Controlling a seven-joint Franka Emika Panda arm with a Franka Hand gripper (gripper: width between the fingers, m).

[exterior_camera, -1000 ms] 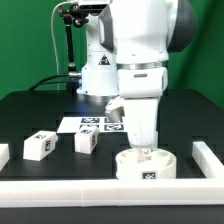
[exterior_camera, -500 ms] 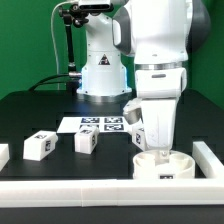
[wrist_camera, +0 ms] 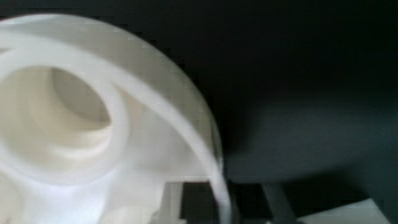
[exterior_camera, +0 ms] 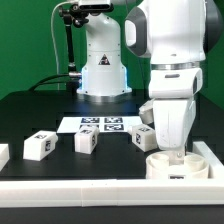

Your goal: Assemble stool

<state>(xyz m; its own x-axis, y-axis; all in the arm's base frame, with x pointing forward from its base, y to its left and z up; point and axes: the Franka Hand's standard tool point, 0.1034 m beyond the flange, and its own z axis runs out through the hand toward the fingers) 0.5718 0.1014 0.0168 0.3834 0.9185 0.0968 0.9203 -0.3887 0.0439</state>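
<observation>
Gripper [exterior_camera: 180, 153] reaches into seat [exterior_camera: 165, 170] at the near corner on the exterior view's right, apparently clamped on its rim (wrist view blurred); two legs [exterior_camera: 40, 145] lie well apart toward that view's left.

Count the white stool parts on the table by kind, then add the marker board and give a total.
Seat: 1
Legs: 3
Marker board: 1
Total: 5
</observation>
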